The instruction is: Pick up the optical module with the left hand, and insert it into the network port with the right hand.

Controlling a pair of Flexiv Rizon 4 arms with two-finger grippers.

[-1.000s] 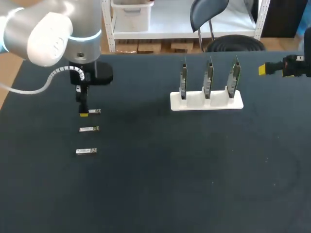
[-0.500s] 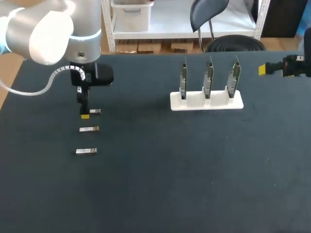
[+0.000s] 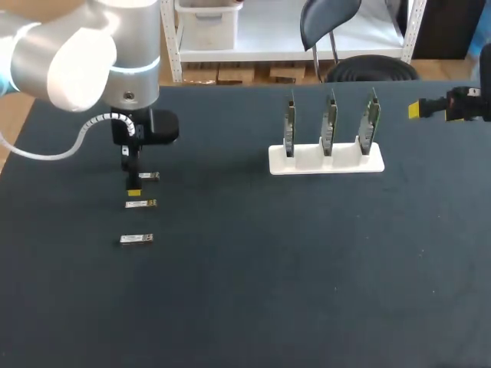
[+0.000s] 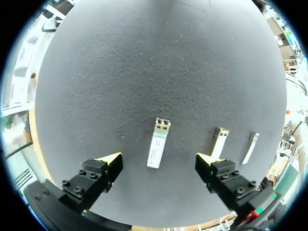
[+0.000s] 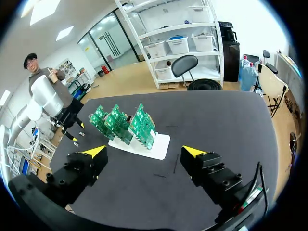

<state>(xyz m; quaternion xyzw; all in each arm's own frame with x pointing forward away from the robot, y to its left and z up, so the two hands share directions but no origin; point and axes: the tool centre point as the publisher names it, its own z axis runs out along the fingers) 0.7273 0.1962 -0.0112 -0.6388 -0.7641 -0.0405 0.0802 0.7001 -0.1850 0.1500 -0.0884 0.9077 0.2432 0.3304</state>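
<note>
Three small silver optical modules lie in a column on the dark table's left: a far one (image 3: 149, 175), a middle one (image 3: 141, 203) and a near one (image 3: 136, 239). My left gripper (image 3: 133, 185) hangs fingers-down just over the far module. In the left wrist view this module (image 4: 159, 143) lies lengthwise between the wide-open fingers of the left gripper (image 4: 158, 161), untouched; the other two modules (image 4: 219, 141) lie beside one finger. Three green circuit boards (image 3: 328, 123) stand upright in a white holder (image 3: 326, 159). My right gripper (image 3: 418, 110) is open and empty at the table's far right.
In the right wrist view the boards (image 5: 126, 123) and their white holder (image 5: 153, 145) stand some way ahead of the right gripper (image 5: 144, 153), with bare table between. My left arm (image 5: 48, 103) shows beyond them.
My left gripper has sunk slightly toward the far module. The right arm has not moved.
</note>
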